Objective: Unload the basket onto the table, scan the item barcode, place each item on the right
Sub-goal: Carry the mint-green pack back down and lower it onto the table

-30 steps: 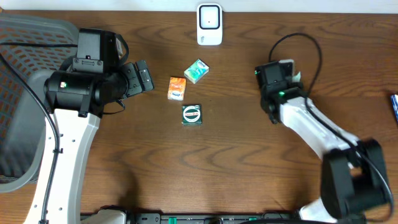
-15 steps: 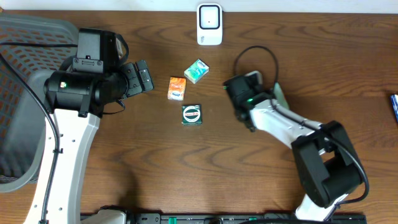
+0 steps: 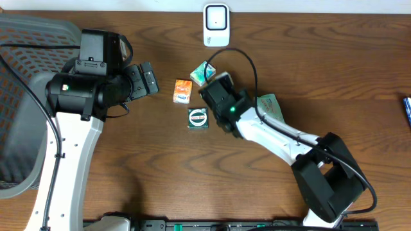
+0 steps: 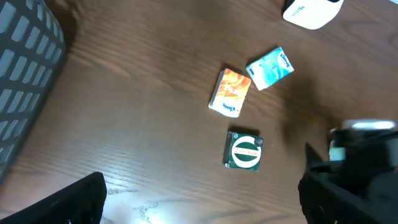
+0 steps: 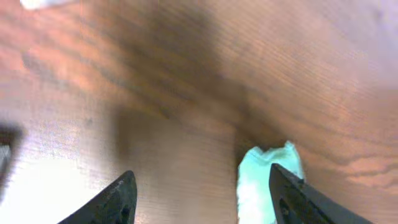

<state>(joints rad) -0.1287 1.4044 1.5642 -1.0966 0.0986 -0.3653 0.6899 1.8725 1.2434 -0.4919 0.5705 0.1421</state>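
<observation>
overhead, the dark wood-grain bench [image 3: 334, 45] carries a white rounded scanner [image 3: 216, 25] at the middle of its far edge, with a darker window on its face. in the left wrist view the scanner shows blue lettering too small to read.

toward the near edge from the scanner lie three small flat packs. the teal pack [image 3: 201, 72] is glossy and turned at an angle. the orange pack [image 3: 183, 90] is rectangular, with a white end, and sits just beside the teal pack but apart from it. the green pack [image 3: 198, 118] is square and dark, with a white oval label. all three packs are printed, but little of the print can be read in any view.

the right gripper [image 3: 215, 90] hangs over the bench just beside the teal pack, between it and the green pack. its jaws stand apart and grip nothing, with bare wood showing between its dark fingers [image 5: 121, 198] in the right wrist view. that view is blurred and shows a mint pack [image 5: 261, 180] close inside the other finger. i cannot tell whether the two touch.

overhead, a pale mint pack with faint print [image 3: 270, 104] lies against the right arm's white link. whether it is the same one i cannot tell.

the left gripper [image 3: 142, 81] is spread wide and empty, well apart from the orange pack. a grey plastic basket [image 3: 26, 45] stands past the bench's left edge.
</observation>
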